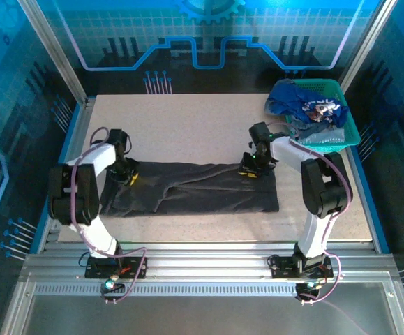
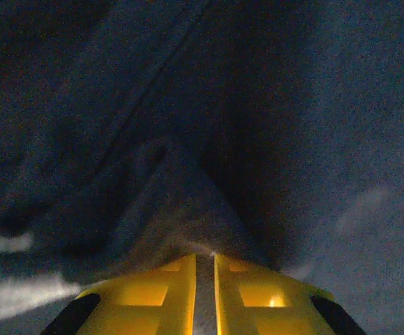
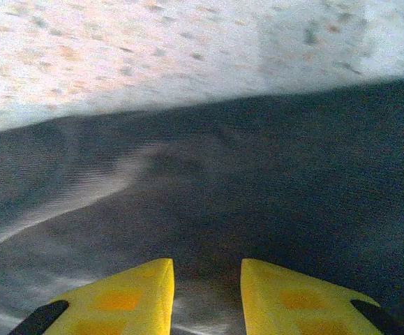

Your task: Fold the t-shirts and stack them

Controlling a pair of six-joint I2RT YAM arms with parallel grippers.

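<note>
A large pair of charcoal-grey trousers lies folded into a long strip across the table's middle. My left gripper [image 1: 128, 176] sits at the strip's left end. In the left wrist view this gripper [image 2: 204, 257] is shut on a pinch of the dark cloth [image 2: 292, 105], which tents up into the narrow slit between the yellow fingers. My right gripper [image 1: 249, 169] rests on the strip's far edge, right of centre. In the right wrist view its jaws [image 3: 207, 264] stand apart, pressed down on the grey cloth [image 3: 257, 174]. A royal-blue t-shirt [image 1: 313, 108] with pale print lies crumpled in the basket.
The teal mesh basket [image 1: 349, 122] stands at the table's back right corner, close behind the right arm. The speckled tabletop [image 1: 188, 125] lies bare behind the strip. Metal frame posts and rails run along the table's edges.
</note>
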